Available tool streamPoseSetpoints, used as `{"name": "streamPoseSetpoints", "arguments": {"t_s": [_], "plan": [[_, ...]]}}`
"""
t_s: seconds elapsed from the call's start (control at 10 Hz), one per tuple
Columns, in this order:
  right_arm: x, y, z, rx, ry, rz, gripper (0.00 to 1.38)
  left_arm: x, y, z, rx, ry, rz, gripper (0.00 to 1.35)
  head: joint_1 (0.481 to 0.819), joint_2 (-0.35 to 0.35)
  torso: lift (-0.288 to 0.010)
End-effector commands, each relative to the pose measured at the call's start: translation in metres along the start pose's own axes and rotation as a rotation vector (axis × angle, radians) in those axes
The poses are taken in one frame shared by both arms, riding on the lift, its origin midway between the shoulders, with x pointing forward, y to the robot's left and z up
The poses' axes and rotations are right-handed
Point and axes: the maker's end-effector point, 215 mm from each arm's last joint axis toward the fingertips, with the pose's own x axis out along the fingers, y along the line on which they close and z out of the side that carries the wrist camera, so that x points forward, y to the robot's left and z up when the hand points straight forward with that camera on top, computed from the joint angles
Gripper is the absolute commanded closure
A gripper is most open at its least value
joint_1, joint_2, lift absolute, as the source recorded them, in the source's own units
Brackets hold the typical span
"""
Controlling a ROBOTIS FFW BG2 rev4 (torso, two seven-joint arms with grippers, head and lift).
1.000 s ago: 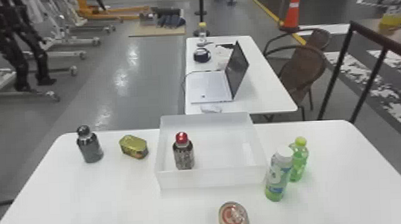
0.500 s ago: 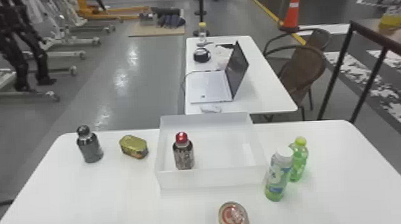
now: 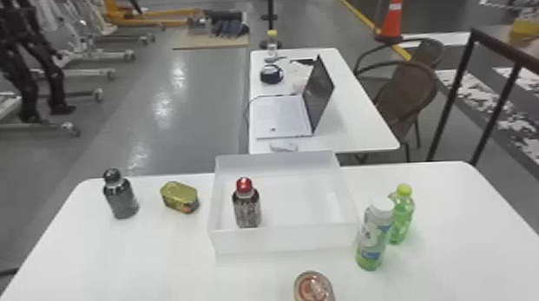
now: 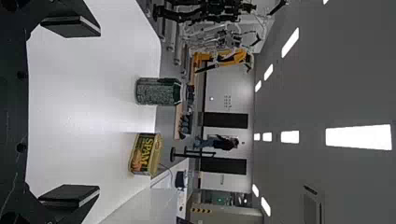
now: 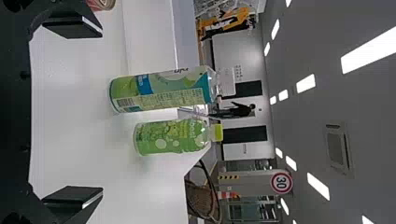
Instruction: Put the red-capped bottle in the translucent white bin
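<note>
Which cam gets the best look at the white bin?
Head view: whole white bin, open top, red-capped bottle inside. Left wrist view: part of a wall near the gold tin. Right wrist view: part of a wall beside the taller green bottle.

The translucent white plastic bin (image 3: 285,239) looks smooth and matt — the round red bottle cap (image 3: 244,185) glossy, the rounded gold tin (image 3: 179,197) shiny metal.
</note>
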Motion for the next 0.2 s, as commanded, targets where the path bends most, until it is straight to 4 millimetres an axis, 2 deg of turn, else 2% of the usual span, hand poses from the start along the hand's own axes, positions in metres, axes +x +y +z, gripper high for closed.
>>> {"name": "streamPoseSetpoints", "arguments": {"t_s": [0.0, 0.1], "plan": [[0.0, 0.0, -0.0013, 0.003, 0.004, -0.001, 0.11, 0.0005, -0.0007, -0.0002, 0.0, 0.001, 0.0, 0.12, 0.549, 0.0, -0.1], [0.0003, 0.0001, -0.0009, 0.003, 0.004, -0.001, 0.1, 0.0001, -0.0014, -0.002, -0.002, 0.007, -0.003, 0.12, 0.549, 0.0, -0.1]]}}
